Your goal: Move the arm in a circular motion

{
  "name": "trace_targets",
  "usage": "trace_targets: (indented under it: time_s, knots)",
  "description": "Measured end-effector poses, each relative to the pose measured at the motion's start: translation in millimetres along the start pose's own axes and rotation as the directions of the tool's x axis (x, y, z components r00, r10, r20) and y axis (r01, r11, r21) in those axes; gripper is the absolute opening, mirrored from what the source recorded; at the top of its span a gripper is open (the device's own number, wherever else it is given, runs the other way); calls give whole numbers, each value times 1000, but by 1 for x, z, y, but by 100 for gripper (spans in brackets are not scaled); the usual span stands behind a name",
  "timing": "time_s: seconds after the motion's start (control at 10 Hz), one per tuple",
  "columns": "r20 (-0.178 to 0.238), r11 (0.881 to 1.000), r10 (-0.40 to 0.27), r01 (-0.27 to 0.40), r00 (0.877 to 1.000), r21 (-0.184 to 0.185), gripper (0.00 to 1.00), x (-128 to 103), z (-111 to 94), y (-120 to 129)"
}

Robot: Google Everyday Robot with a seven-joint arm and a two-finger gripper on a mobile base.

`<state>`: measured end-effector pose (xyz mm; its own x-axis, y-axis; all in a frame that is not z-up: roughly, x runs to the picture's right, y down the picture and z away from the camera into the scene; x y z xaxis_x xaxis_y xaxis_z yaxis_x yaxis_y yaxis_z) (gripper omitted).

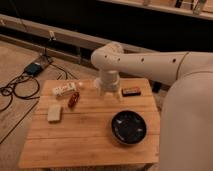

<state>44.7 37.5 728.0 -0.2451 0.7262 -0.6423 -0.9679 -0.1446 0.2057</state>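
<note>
My cream-white arm reaches from the right edge across to the far middle of the wooden table. Its thick tubular segment has a row of small dark holes and ends in a rounded joint. The wrist turns down from there. My gripper hangs over the table's far edge, its fingertips pointing down well above the wood. It stands between a white box on the left and a small dark bar on the right.
A black bowl sits front right on the table. A red packet and a pale sponge lie at the left. Cables and a blue device lie on the floor left. A dark wall rail runs behind.
</note>
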Motion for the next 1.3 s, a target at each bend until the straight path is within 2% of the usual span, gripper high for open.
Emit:
trace_targets:
  time_s: [0.2,0.3,0.4,0.5,0.6,0.7,0.8,0.9,1.0,1.1,1.3]
  knots:
    - [16,999,-29,28,999,23,65,-42,-21,-5]
    - [24,997,-65,64,998,48,65,-70,-32,3]
    - [22,994,-92,91,995,63,65,-84,-36,14]
    - [17,985,-153,151,988,84,65,-103,-40,43]
    - [10,974,-205,203,979,96,65,-112,-40,69]
    - [-3,954,-283,282,959,103,65,-115,-37,107]
    - [-15,935,-340,339,940,100,65,-112,-33,135]
    - [-34,901,-422,424,906,94,65,-104,-25,172]
    - [-49,869,-485,488,873,84,65,-93,-17,199]
    - [-65,840,-534,538,843,75,65,-80,-9,219]
    - [-111,764,-634,642,766,62,65,-42,12,251]
